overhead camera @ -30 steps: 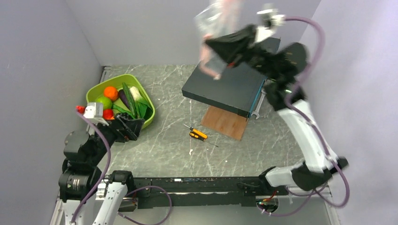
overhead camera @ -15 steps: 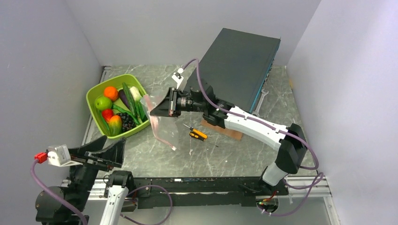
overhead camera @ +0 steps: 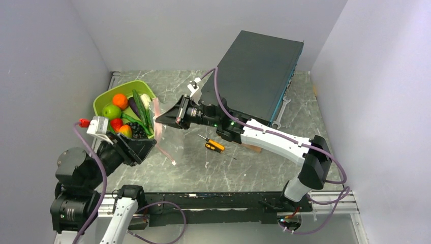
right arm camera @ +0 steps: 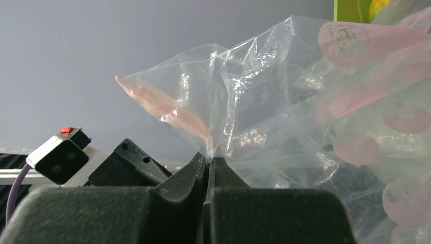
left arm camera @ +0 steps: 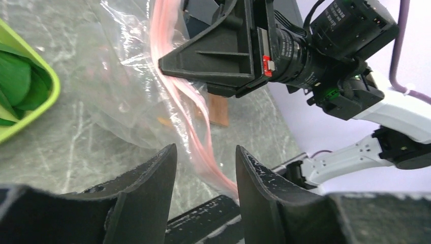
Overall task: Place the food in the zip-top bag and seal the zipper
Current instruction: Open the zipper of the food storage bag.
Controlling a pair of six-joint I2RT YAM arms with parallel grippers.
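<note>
My right gripper (overhead camera: 165,118) is shut on a fold of the clear dotted zip-top bag (right arm camera: 284,101), which it holds in the air just right of the tray. The bag's pink zipper (left arm camera: 195,122) hangs down in a loose strip. My left gripper (left arm camera: 206,148) is open, and the pink strip runs down through the gap between its fingers (left arm camera: 152,188) without being pinched. In the top view the left gripper (overhead camera: 148,146) sits at the tray's front corner. The food lies in the tray: an orange (overhead camera: 120,100), a green apple (overhead camera: 112,111), black grapes (overhead camera: 137,133), an eggplant (overhead camera: 133,105) and leafy greens.
The lime-green tray (overhead camera: 104,99) stands at the left. A large black box (overhead camera: 256,76) leans at the back right, over a wooden board (overhead camera: 254,147). An orange-and-black screwdriver (overhead camera: 213,145) lies mid-table, and a wrench (overhead camera: 282,114) lies beside the box.
The right arm swung the bag down from high at the back to beside the tray. The left gripper came forward around the hanging pink strip, and its jaws have narrowed.
</note>
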